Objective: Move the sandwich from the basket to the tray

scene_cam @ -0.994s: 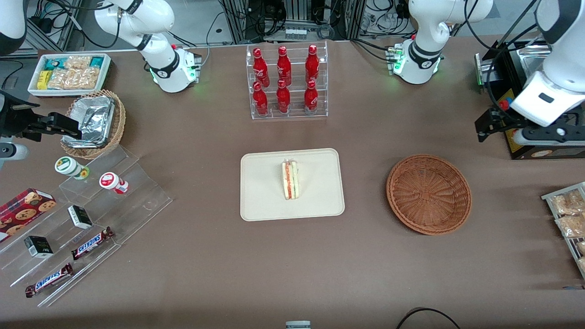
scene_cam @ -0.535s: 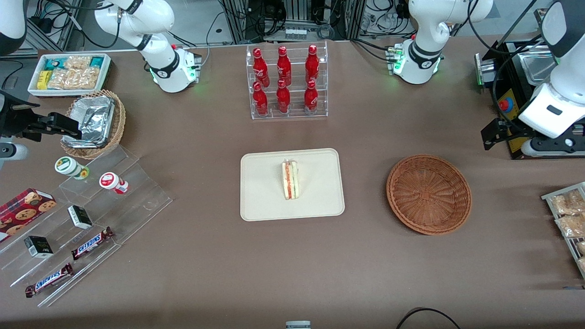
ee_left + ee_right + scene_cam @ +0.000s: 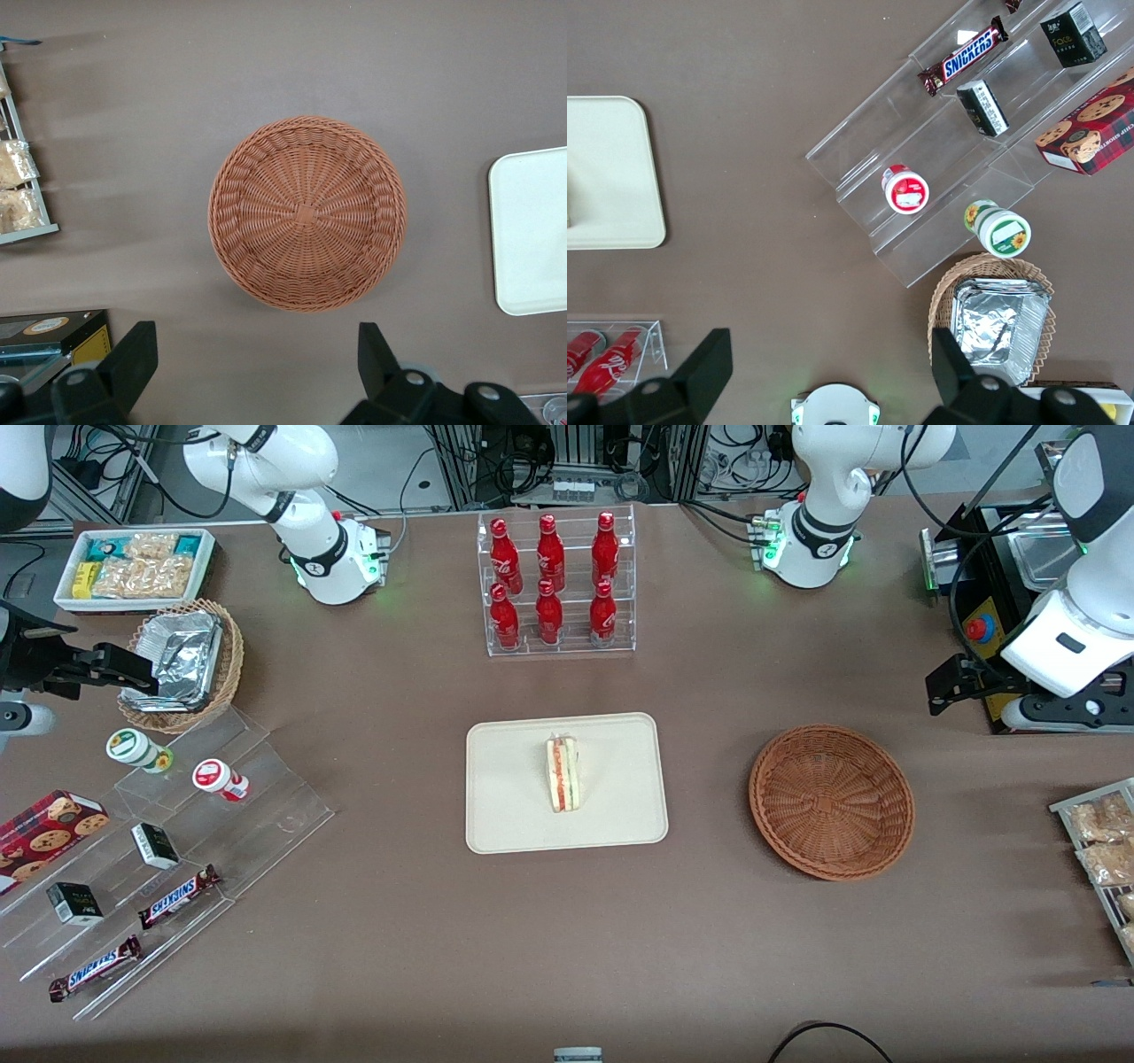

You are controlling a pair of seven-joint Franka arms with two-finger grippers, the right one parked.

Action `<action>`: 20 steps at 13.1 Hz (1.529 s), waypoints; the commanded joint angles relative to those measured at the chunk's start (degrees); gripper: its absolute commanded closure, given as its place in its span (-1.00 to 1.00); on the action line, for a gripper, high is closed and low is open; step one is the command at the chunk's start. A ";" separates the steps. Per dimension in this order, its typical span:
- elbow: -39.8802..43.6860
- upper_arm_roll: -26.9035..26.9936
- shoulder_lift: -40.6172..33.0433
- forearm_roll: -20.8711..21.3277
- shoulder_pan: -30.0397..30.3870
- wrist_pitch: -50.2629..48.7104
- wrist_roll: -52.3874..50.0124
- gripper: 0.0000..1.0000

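Note:
The sandwich (image 3: 563, 773), a white wedge with red and green filling, lies near the middle of the cream tray (image 3: 514, 815) at the table's centre. The reddish-brown wicker basket (image 3: 831, 802) sits beside the tray toward the working arm's end, with nothing in it; the wrist view shows the basket (image 3: 306, 212) bare inside and the tray's edge (image 3: 532, 232). My gripper (image 3: 941, 687) hangs high over the table at the working arm's end, farther from the front camera than the basket. In the wrist view the gripper (image 3: 254, 352) is open, nothing between its fingers.
A clear rack of red bottles (image 3: 554, 584) stands farther back than the tray. A black box with a red button (image 3: 983, 633) sits under the working arm. Snack packets on a rack (image 3: 1103, 841) lie at that end. Stepped racks (image 3: 177, 841) and a foil-lined basket (image 3: 182, 664) lie toward the parked arm's end.
The working arm has shifted slightly near the table's end, swinging a little away and back. The sandwich, tray and basket have not moved.

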 commanded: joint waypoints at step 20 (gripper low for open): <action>1.52 -8.93 -1.30 -2.24 11.02 -6.89 -2.08 -1.00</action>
